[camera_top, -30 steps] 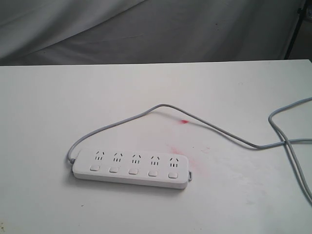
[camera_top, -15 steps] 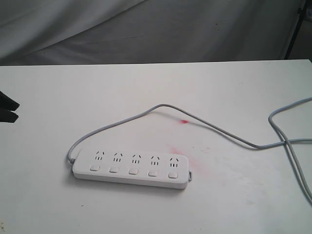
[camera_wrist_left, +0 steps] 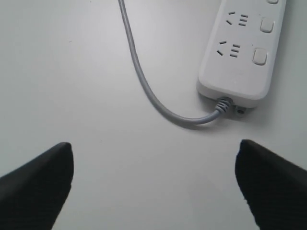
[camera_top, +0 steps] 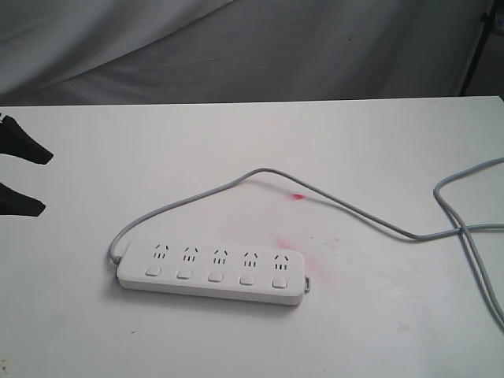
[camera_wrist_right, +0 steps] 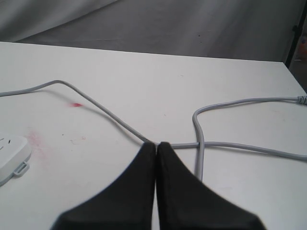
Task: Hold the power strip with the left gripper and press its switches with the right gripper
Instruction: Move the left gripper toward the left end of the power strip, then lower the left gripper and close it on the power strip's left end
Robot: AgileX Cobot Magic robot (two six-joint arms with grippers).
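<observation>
The left claw (camera_top: 46, 183) has just come in over the counter's (camera_top: 157, 142) left edge, and its two dark fingers, close together half a second ago, now stand wide apart with nothing between them. That reads as the approach to the holding step: the jaws are opened for a grip, but nothing is held yet. Its wrist view looks down at the cord end of the power strip (camera_top: 211, 272), which lies beyond the fingertips and apart from them. The strip rests flat toward the counter's front edge, left of the middle, unmoved, its row of switches (camera_top: 215, 276) facing up and untouched. The grey cord (camera_top: 260, 172) loops off toward the back and right. The right claw (camera_wrist_right: 156, 143) is pressed together and empty, held well above the counter, out of the fixed camera's view.
</observation>
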